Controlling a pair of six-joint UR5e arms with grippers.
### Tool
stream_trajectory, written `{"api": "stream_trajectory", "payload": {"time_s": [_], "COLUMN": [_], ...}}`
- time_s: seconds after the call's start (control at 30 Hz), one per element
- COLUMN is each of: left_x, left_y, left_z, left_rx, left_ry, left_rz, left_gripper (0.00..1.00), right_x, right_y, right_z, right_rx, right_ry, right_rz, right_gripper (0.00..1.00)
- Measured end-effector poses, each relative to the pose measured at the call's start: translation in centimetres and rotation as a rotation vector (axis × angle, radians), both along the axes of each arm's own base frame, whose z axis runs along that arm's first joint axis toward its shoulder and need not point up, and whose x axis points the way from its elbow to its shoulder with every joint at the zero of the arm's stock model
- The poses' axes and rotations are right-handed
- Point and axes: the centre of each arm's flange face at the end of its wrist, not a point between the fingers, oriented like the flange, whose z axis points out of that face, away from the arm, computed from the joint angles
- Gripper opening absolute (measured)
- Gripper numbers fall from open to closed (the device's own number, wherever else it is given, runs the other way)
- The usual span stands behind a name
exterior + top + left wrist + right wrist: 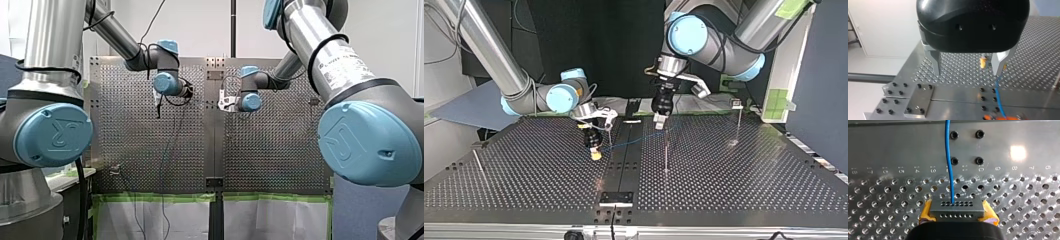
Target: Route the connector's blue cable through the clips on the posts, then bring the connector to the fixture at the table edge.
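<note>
My right tool's (957, 212) black body hides the connector's (955, 207) near half, and its blue cable (948, 157) runs out of view. In the left wrist view a blurred orange thing (998, 117) is cut off. Any clips on the posts (666, 155) are too small to tell.

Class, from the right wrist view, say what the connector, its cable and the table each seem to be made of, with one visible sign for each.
The connector looks like matt grey metal: flat faces, crisp drilled holes. The cable seems plastic-sheathed: smooth, even blue, slight sheen. The table is probably brushed metal: it throws back a bright glare.
</note>
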Motion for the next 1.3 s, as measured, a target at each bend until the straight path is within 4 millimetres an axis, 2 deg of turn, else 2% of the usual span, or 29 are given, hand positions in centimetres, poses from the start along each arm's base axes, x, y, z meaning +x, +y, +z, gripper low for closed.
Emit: {"api": "stream_trajectory", "payload": {"time_s": [0.2, 0.53, 0.8, 1.03, 1.3], "left_x": [-1.0, -1.7, -2.7, -1.0, 1.2], "left_y": [-1.8, -6.0, -8.7, -9.4, -8.2], "left_z": [0.4, -0.9, -1.4, -2.7, -2.1], "left_rx": [0.001, 0.044, 0.094, 0.132, 0.135], "left_ry": [0.008, 0.033, 0.033, 0.048, 0.039], "left_rz": [0.000, 0.001, 0.008, 0.074, 0.171], "left_gripper": [1.00, 1.00, 1.00, 1.00, 1.00], "right_x": [-0.2, -0.2, -0.2, -0.2, -0.2], "right_y": [-0.2, -0.3, -0.3, -0.2, -0.2], "right_z": [0.0, 0.0, 0.0, 0.0, 0.0], "right_rx": [-0.002, -0.002, -0.003, -0.002, -0.003], "right_ry": [-0.002, -0.002, -0.003, 0.000, 0.000], "right_rz": [-0.004, -0.004, -0.003, -0.002, -0.002], "right_gripper": [0.02, 0.02, 0.02, 0.02, 0.02]}}
